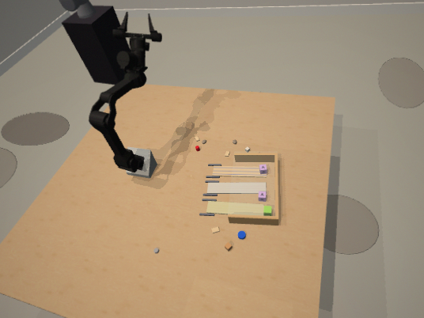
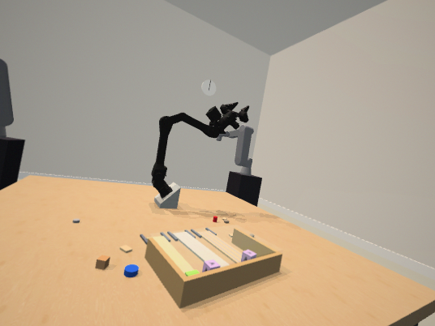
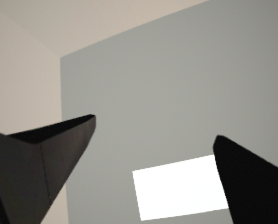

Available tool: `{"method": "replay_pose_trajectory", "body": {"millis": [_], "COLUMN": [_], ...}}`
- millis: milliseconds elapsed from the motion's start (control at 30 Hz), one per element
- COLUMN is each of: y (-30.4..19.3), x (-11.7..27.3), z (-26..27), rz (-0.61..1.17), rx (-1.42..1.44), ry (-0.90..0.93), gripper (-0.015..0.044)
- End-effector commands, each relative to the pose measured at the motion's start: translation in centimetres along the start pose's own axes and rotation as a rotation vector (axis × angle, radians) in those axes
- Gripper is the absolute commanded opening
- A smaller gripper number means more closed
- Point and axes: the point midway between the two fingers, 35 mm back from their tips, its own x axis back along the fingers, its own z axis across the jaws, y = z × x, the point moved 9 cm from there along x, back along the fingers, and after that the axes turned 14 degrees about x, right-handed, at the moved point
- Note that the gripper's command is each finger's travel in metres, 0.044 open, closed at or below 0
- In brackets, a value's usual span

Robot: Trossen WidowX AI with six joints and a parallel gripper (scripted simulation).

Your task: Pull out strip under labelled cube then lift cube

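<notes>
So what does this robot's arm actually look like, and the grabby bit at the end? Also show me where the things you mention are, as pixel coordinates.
The arm point(image 1: 115, 88) point(image 2: 162, 147) is black all over, with slim links and chunky rounded joints. Its jaws are two black fingers, broad at the root and tapering to narrow tips. No markings or sleeves can be made out.

Worktop point(image 1: 178, 223) point(image 2: 81, 237) runs out of frame past its bottom-left corner up top, and the cube letters point(image 1: 262, 195) point(image 2: 211, 265) are kinda too tiny to trust.

tray wall point(image 1: 277, 187) point(image 2: 231, 281): blocks far end | opposite end: open
</notes>
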Motion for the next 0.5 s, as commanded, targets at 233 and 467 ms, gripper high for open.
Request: {"method": "replay_pose_trajectory", "body": {"millis": [233,467], "y": [-2.6,-4.9], "x": [3.5,9.2], "z": [6.7,12.6], "rz": [-0.013,0.163], "rx": [-0.447,-0.880], "ry": [0.371,0.776], "gripper": [0.0400,0.0400]}}
